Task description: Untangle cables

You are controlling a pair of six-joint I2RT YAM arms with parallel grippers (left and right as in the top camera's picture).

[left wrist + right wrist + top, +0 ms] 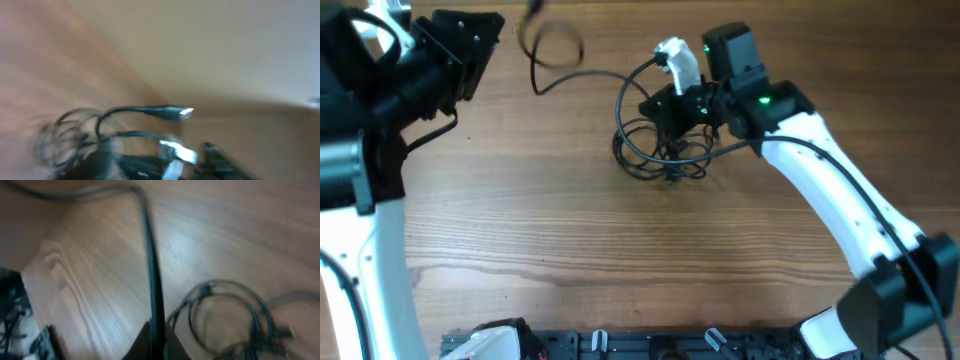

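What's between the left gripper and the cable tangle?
Overhead view: a loose cable loop, blurred, whose strand runs right into the tangle. The rest of the stretch from the left gripper is bare wood table.

Two white arms with black joints
The right arm (840, 200) has smooth white shells, a black wrist block with a green light (761, 100), and a dark right pincer (156, 341). The left arm (365, 250) has the same white shell and black wrist housing.

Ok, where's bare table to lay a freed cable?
Bare: the wide strip between the tangled cables and the black rack, and the patch between them and the left arm. Crowded: around the right end effector and the loose loop.
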